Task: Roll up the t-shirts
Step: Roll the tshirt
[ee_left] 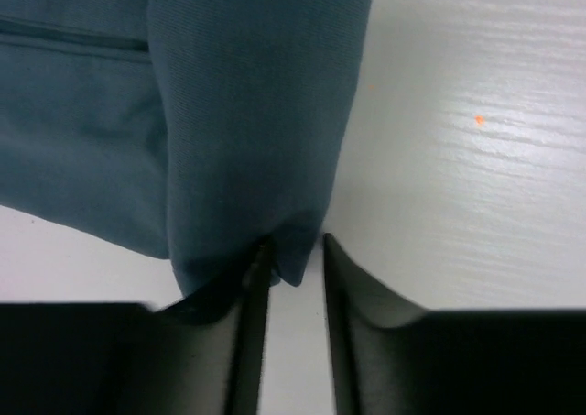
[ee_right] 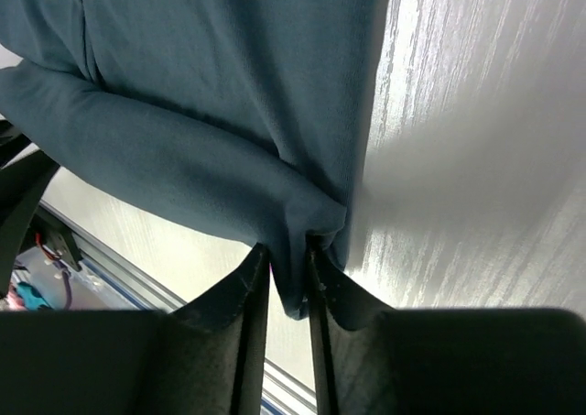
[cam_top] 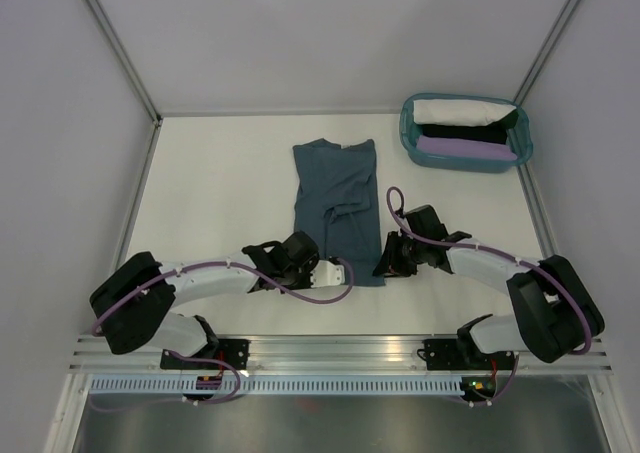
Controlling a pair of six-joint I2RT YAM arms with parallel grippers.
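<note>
- The left fingers point(ee_left: 249, 342) are nearly closed, nipping the near left corner of the slate-blue t-shirt point(cam_top: 335, 198).
- The right fingers point(ee_right: 252, 342) are nearly closed, pinching its near right corner, with cloth bunched between them.
- The t-shirt lies folded narrow, mid-table point(cam_top: 220, 173).

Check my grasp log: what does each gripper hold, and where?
Right gripper pinches the t-shirt's near-right corner; left gripper straddles the near-left corner, grip unclear.

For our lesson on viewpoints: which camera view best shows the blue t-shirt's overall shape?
The top external view: the whole blue t-shirt lies folded into a long strip. The left wrist view shows only a corner in the left pincer; the right wrist view, only bunched fabric pinched in the right pincer.
</note>
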